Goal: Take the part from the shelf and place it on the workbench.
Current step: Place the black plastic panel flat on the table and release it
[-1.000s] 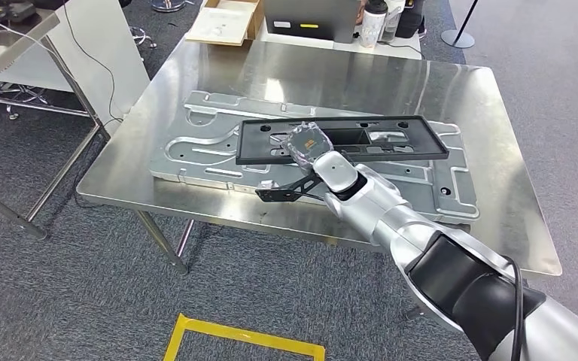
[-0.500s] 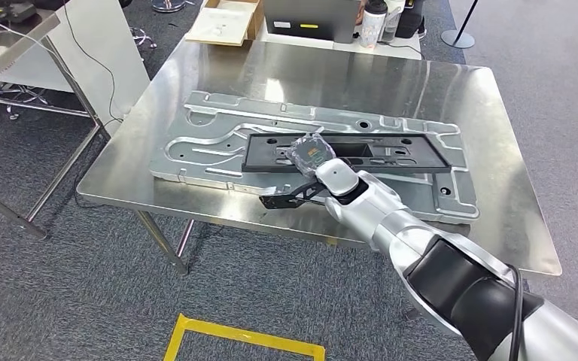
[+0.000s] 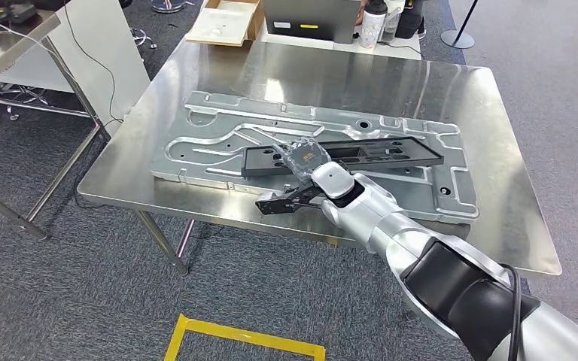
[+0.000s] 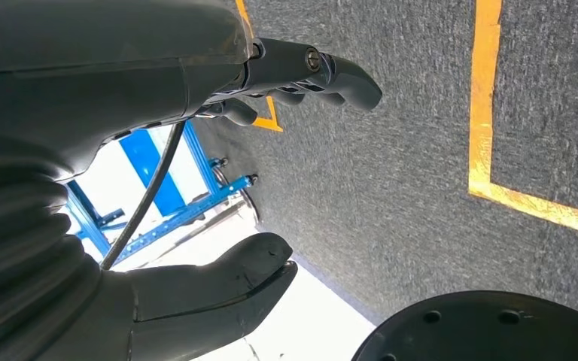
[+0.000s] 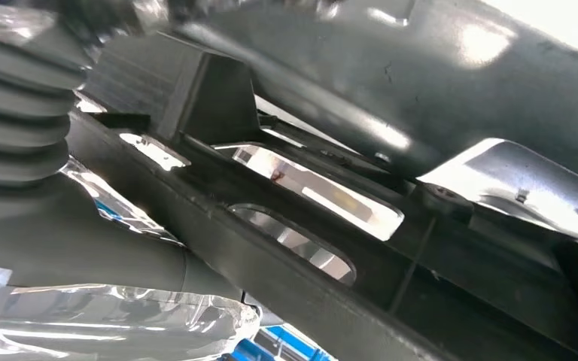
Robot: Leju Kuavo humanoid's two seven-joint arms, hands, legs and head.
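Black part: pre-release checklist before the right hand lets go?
1. Black part is over the workbench, not past its edge: ok.
2. Part lies on the silver stamped panel, roughly flat: ok from the head view; full contact cannot tell.
3. Right hand is at the part, nearer its left end: ok.
4. Fingers clear underneath for release: cannot tell.
5. Left hand hangs over the floor, holding nothing, away from the bench: ok.
6. Room on the panel around the part: ok.

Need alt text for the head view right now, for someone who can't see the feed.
The right hand is opening to release a long black plastic part on a large stamped metal panel on the steel workbench. Grey carpet and yellow floor tape lie below.
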